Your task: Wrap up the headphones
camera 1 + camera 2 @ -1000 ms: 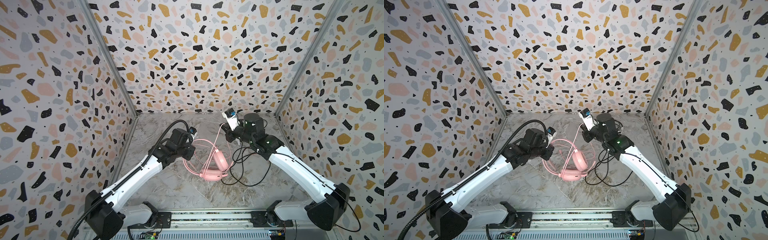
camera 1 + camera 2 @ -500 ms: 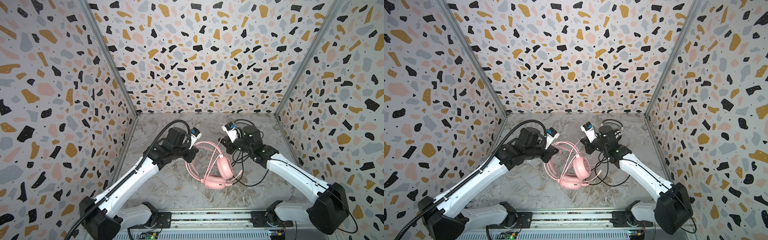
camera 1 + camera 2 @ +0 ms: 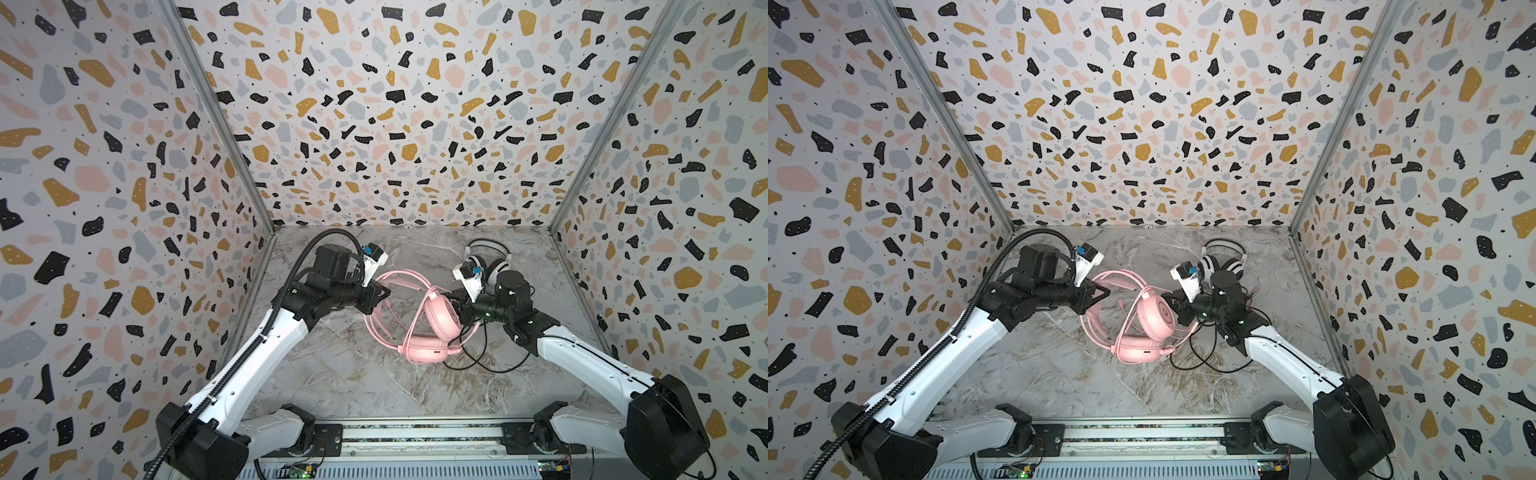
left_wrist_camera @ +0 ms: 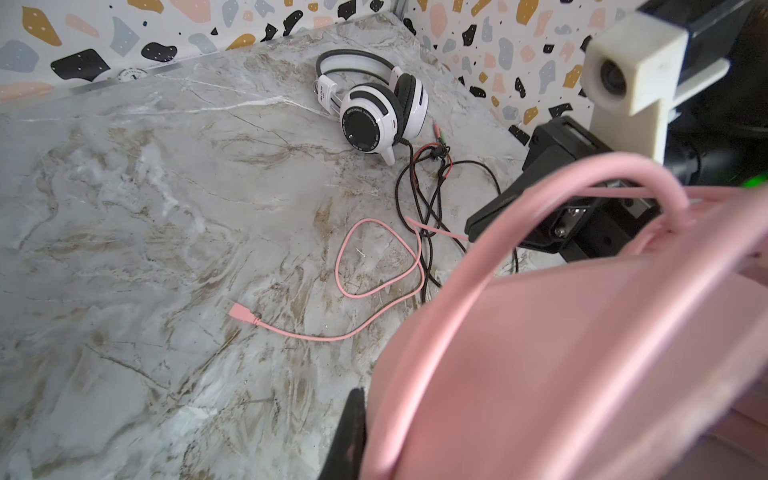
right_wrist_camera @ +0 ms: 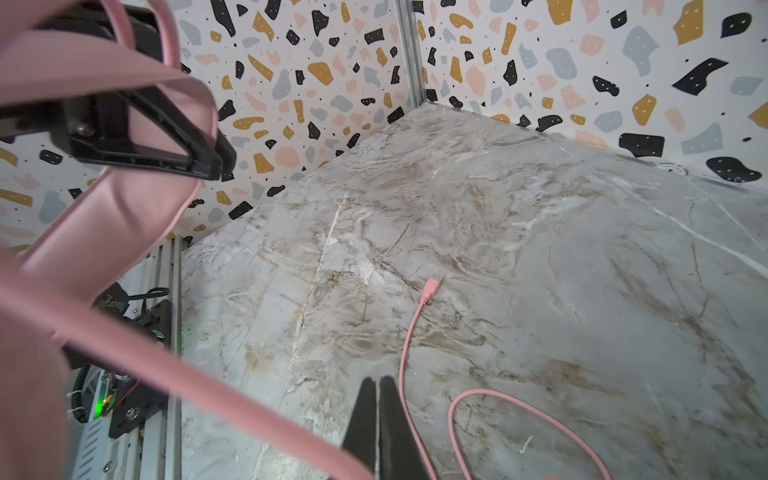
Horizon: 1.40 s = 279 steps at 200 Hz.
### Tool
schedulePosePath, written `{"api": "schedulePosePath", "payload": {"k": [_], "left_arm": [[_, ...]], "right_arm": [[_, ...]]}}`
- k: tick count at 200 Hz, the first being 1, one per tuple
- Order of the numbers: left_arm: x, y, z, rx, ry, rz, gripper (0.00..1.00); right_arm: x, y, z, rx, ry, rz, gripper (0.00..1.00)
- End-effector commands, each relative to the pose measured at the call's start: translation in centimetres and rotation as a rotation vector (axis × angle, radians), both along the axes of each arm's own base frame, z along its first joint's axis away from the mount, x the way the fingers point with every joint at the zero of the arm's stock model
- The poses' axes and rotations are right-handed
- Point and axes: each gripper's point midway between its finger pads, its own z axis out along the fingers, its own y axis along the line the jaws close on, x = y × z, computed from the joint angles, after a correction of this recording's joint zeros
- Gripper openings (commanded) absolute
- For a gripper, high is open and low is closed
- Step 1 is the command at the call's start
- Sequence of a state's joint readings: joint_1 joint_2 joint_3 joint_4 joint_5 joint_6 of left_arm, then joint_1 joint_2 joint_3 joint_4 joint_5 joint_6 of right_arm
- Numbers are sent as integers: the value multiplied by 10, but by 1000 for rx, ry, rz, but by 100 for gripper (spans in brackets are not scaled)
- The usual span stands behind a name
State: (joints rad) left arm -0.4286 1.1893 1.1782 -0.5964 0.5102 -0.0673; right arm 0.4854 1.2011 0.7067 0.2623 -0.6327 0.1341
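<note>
- The left gripper (image 3: pixel 380 291) is closed on the headband (image 3: pixel 399 276) of the pink headphones (image 3: pixel 424 353), which hang in the air above the middle of the table (image 3: pixel 332 386).
- The right gripper (image 3: pixel 452 299), just beside the raised pink earcup (image 3: pixel 444 319), is pressed together and seems to pinch the thin pink cable (image 5: pixel 430 287).
- The white-and-black headphones (image 3: pixel 482 262) lie behind it, near the back wall (image 3: pixel 395 124).

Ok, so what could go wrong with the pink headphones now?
1. The pink cable crosses the black cable on the table; pulling it could tangle them and drag the white headset.
2. The left claw pinches the pink headset only by its thin headband, so the ear cups might twist or slip out.
</note>
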Motion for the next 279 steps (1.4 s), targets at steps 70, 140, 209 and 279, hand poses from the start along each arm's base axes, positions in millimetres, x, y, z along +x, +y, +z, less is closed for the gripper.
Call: {"api": "schedulePosePath", "payload": {"k": [70,140,209,279], "left_arm": [[-34,-15,100,-236,-111,-126,0],[-27,-17,137,-309,-126,-90,0],[-11,-19,140,-317,-121,-48,0],[-11,-21,155,-354,-132,-54,0]], "right_arm": [[-3,9,-7,99,1,91,33],[-8,28,-11,178,3,141,56],[0,-24,-61,142,81,-97,76],[13,9,-73,149,102,-64,81]]}}
